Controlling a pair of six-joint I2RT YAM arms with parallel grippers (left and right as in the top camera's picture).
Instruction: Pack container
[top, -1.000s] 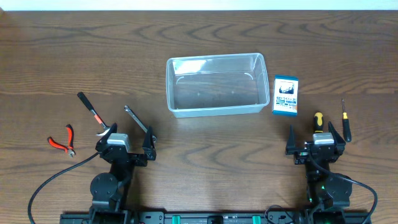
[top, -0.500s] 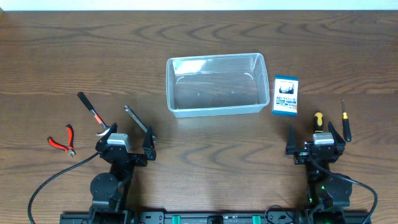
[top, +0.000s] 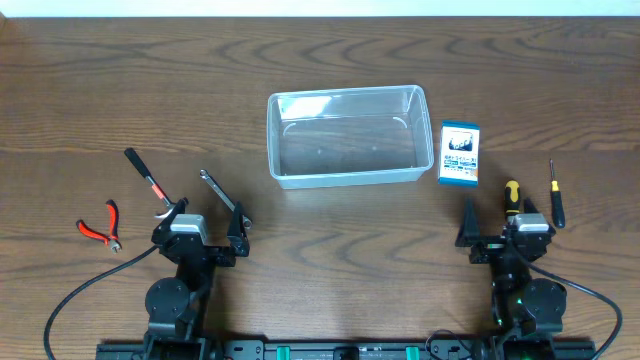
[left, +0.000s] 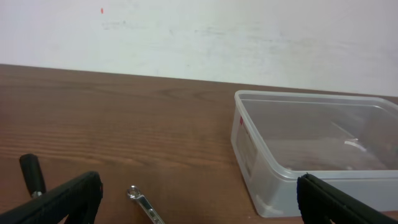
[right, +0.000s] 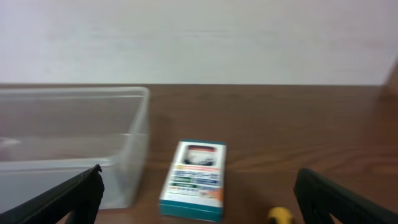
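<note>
The container (top: 346, 178) is a clear, empty plastic tub at the table's middle back. It also shows in the left wrist view (left: 249, 140) and the right wrist view (right: 134, 149). My left gripper (top: 203, 222) is open and empty at the front left, with a silver wrench (top: 220, 192) lying on the table just ahead of it. My right gripper (top: 500, 222) is open and empty at the front right. A blue-and-white box (top: 459, 153) lies ahead of its jaws (right: 199, 202), right of the tub. Both grippers are well short of the container.
Red pliers (top: 100, 225) and a black-handled tool (top: 147, 180) lie at the left. A yellow-and-black screwdriver (top: 511, 195) and a thin black screwdriver (top: 554, 195) lie by the right gripper. The wrench (left: 144, 204) and the box (right: 194, 180) show in the wrist views.
The right gripper has shifted slightly, and its wrist view is blurred. The left arm and all objects have not moved.
</note>
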